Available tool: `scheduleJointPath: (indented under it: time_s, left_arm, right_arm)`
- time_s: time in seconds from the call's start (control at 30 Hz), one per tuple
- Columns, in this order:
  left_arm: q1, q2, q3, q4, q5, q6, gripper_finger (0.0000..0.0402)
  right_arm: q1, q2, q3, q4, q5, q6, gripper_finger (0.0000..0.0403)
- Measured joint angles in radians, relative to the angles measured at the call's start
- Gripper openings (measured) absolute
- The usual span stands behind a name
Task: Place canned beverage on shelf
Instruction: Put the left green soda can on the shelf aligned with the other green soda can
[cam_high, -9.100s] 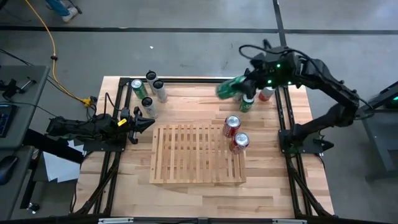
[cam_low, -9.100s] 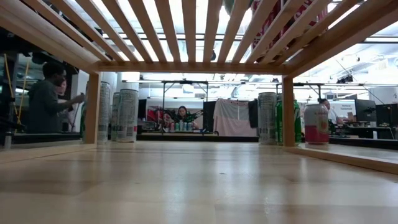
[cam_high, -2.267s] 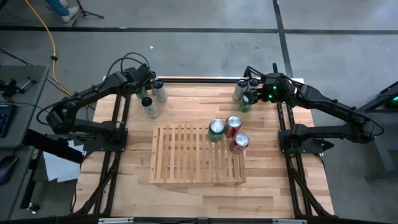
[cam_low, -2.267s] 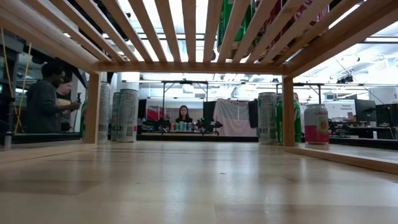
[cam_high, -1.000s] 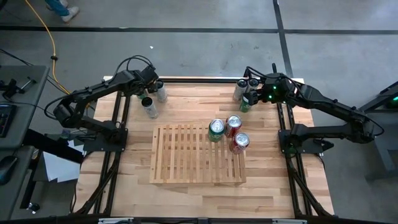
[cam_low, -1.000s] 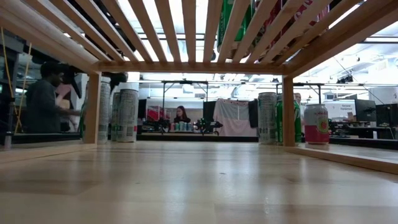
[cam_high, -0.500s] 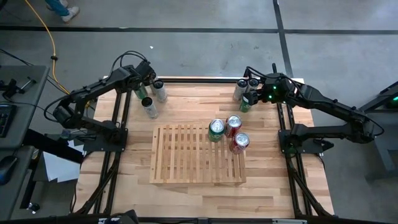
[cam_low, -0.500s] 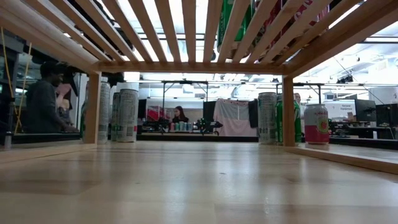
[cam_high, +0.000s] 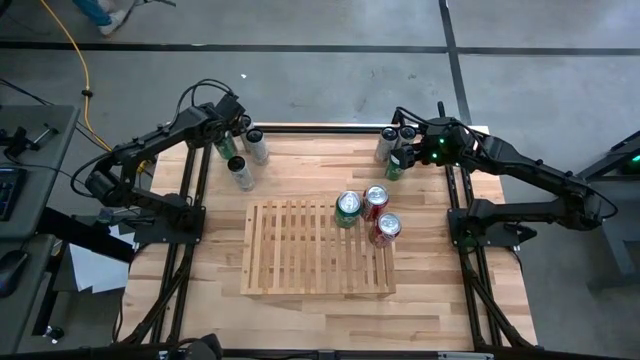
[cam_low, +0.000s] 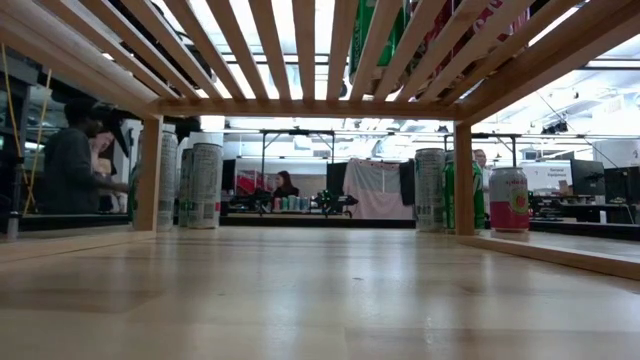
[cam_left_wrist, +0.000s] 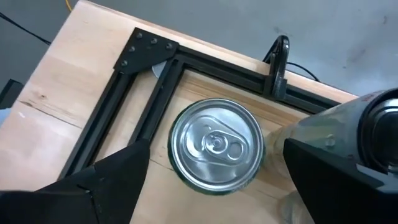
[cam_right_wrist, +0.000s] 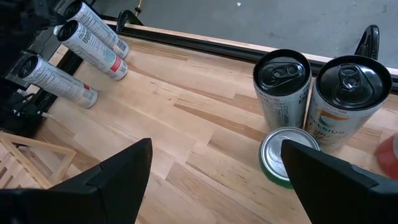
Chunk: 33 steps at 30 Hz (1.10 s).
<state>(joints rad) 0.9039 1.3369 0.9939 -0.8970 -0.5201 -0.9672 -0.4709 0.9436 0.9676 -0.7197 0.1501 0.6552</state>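
The shelf is a light-wood slat rack in the middle of the table. Three cans stand on its far right part: a green one and two red ones. My left gripper is open over the far left corner. Its fingers stand on either side of an upright green can with a silver top and do not touch it. My right gripper hangs open above the far right cans, with two black-topped tall cans and a green can ahead of it.
Beside the left green can stand slim tall cans, one close to my left finger. A pink can stands at the far right. Black frame rails run along the table's edges. People sit in the room beyond the table.
My left gripper has swung a long way toward the table's far left corner and now hangs over the green can there, its fingers now open. My right arm has moved lower.
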Motion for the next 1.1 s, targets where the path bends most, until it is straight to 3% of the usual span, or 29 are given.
scheduleJointPath:
  time_s: [0.37, 0.83, 0.93, 1.1]
  left_arm:
    - [-0.018, -0.003, -0.157, 0.2, 0.0, -0.129, 0.036]
    - [-0.014, -0.001, -0.175, 0.283, 0.0, -0.066, 0.0358]
    - [-0.014, -0.002, -0.173, 0.271, 0.001, -0.048, 0.0342]
    - [-0.014, -0.002, -0.173, 0.268, -0.002, -0.025, 0.0281]
  right_arm:
    - [0.0, 0.0, 0.0, 0.0, 0.002, -0.001, 0.0341]
    - [0.0, 0.0, 0.0, 0.0, -0.001, 0.021, 0.0341]
    - [0.0, 0.0, 0.0, 0.0, -0.001, 0.021, 0.0341]
    - [0.0, 0.0, 0.0, 0.001, -0.001, 0.026, 0.0341]
